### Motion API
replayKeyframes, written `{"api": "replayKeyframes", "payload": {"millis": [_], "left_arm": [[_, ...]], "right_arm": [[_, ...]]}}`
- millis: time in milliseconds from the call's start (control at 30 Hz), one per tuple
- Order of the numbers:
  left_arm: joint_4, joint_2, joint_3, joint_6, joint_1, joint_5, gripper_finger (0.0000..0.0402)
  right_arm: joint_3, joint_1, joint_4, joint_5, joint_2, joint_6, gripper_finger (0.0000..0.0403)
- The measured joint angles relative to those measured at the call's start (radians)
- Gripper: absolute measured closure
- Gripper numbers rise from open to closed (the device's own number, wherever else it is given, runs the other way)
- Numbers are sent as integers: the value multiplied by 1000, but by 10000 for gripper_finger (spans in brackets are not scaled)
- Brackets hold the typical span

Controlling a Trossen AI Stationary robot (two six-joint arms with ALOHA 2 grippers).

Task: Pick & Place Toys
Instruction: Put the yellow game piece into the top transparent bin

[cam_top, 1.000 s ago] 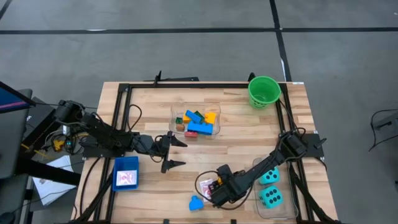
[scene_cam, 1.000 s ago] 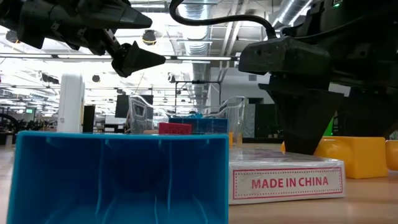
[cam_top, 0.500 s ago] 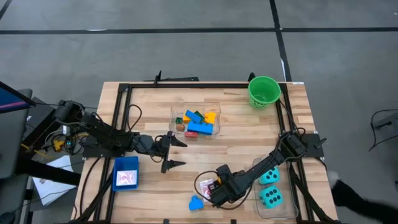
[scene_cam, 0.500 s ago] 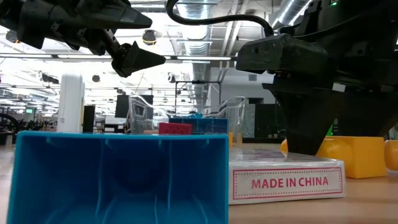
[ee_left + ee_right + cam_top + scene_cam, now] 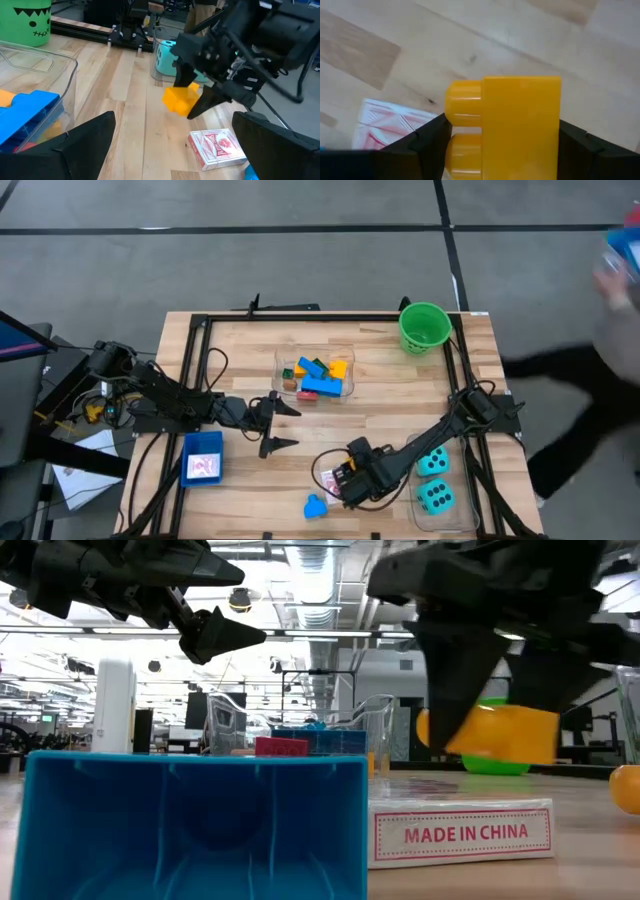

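Note:
My right gripper (image 5: 346, 478) hangs over the table's near middle, shut on a yellow brick (image 5: 500, 733), which the left wrist view also shows (image 5: 181, 97). Just below and beside it a white-and-red card pack (image 5: 460, 830) lies flat on the wood (image 5: 328, 480). A blue piece (image 5: 316, 506) rests by the near edge. Left of centre, my left gripper (image 5: 298, 428) waits in the air, open and holding nothing. My right gripper pinches the yellow brick by its studs and its flat underside, one dark finger (image 5: 432, 142) on each. The fingers come from above, slanting steeply down. The brick is lifted clear of the table, its round studs (image 5: 462, 102) pointing sideways.
A clear tub (image 5: 315, 373) of coloured bricks stands mid-table. The green bucket (image 5: 424, 326) is at the far right corner, a blue tray (image 5: 203, 458) at the near left, and a tub with teal dice (image 5: 435, 485) at the near right. A blurred person (image 5: 600, 330) moves beyond the right edge.
My right gripper has risen with the yellow brick. The brick stood on the table behind the card pack and now hangs clear above it. A person has come into view past the table's right edge.

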Motion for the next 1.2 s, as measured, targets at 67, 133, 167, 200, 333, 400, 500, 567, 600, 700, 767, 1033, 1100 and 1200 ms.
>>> {"api": "replayKeyframes", "payload": {"millis": [67, 133, 167, 200, 333, 400, 500, 567, 600, 700, 767, 1033, 1100, 1200], "left_arm": [[0, 0, 0, 0, 0, 0, 4], [1, 0, 0, 0, 0, 0, 4], [2, 0, 0, 0, 0, 0, 4], [4, 0, 0, -1, 0, 0, 4], [4, 0, 0, -1, 0, 0, 4], [5, 0, 0, -1, 0, 0, 4], [8, 0, 0, -1, 0, 0, 4], [8, 0, 0, -1, 0, 0, 4], [8, 0, 0, -1, 0, 0, 4], [8, 0, 0, -1, 0, 0, 4], [8, 0, 0, -1, 0, 0, 4], [8, 0, 0, -1, 0, 0, 4], [8, 0, 0, -2, 0, 0, 4], [8, 0, 0, -2, 0, 0, 4]], "right_arm": [[0, -5, -8, 24, -17, -20, 142], [0, -11, -8, 61, -35, -39, 142], [0, -15, -8, 81, -43, -52, 142], [0, -18, -6, 102, -50, -67, 142], [0, -44, -4, 177, -86, -148, 142], [0, -63, -4, 220, -102, -194, 142], [1, -97, 9, 296, -125, -269, 142], [1, -126, 25, 332, -139, -336, 142], [1, -141, 34, 344, -147, -371, 142], [2, -190, 60, 358, -169, -481, 142], [2, -221, 74, 360, -185, -536, 142], [2, -336, 174, 374, -218, -753, 142], [2, -370, 184, 352, -218, -793, 142], [2, -422, 199, 318, -218, -834, 142]]}}
